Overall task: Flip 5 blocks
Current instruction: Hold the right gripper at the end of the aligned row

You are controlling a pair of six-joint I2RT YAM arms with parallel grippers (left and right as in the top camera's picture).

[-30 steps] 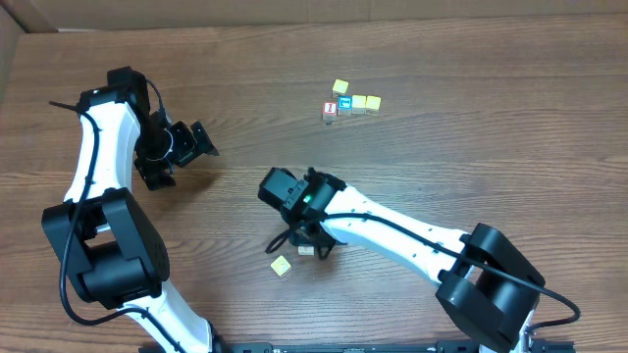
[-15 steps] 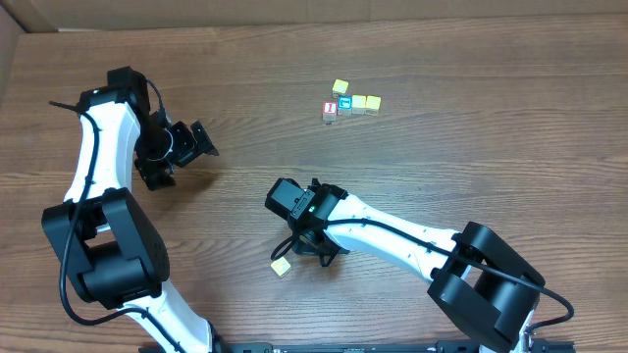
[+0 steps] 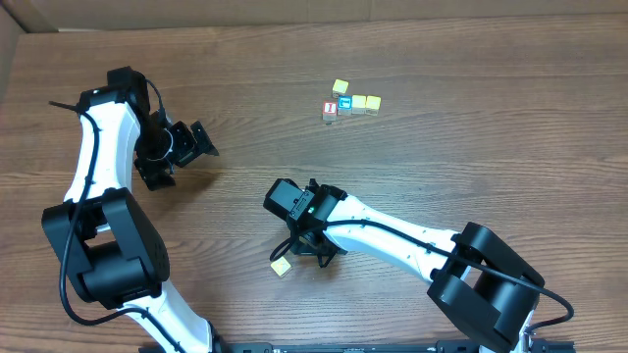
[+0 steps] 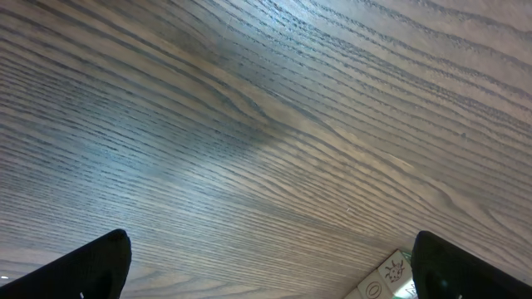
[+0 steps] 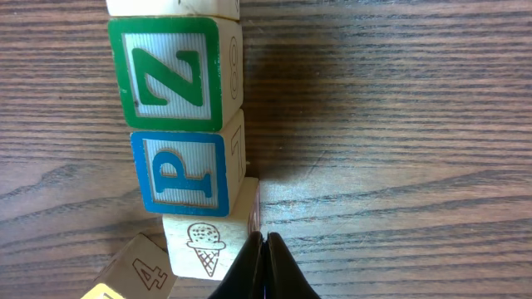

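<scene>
The blocks (image 5: pixel 170 100), five tiny wooden letter cubes, looked light and stiff. Their smooth faces would probably let them skid on the desk (image 3: pixel 471 147) rather than roll if nudged low. The surest hold would likely be across two opposite side faces, or a push high on one edge to tip a cube over.

They lay toward the front edge of the desk, about its middle, mostly hidden from above by the right arm. From the right wrist they formed a touching row:

- a cream cube (image 5: pixel 170 7), cut off by the frame
- a green-framed Z cube (image 5: pixel 166 71)
- a blue-framed P cube (image 5: pixel 183 170)
- a pale cube with an ice-cream cone (image 5: pixel 208 241)

A fifth, the cube marked 4 (image 5: pixel 133 270), sat askew just beside the cone cube (one corner of it looked yellow).

The right claw (image 5: pixel 266 245) had its fingers pressed together on nothing. Its tip was at the cone cube's side edge, and whether it actually touched could not be told. The left claw (image 3: pixel 191 140) hung with its fingers spread wide over bare wood near the desk's left edge, well apart from the row.

A cluster of small cubes (image 3: pixel 345 102), red, blue and yellow faced, stood near the far edge.
</scene>
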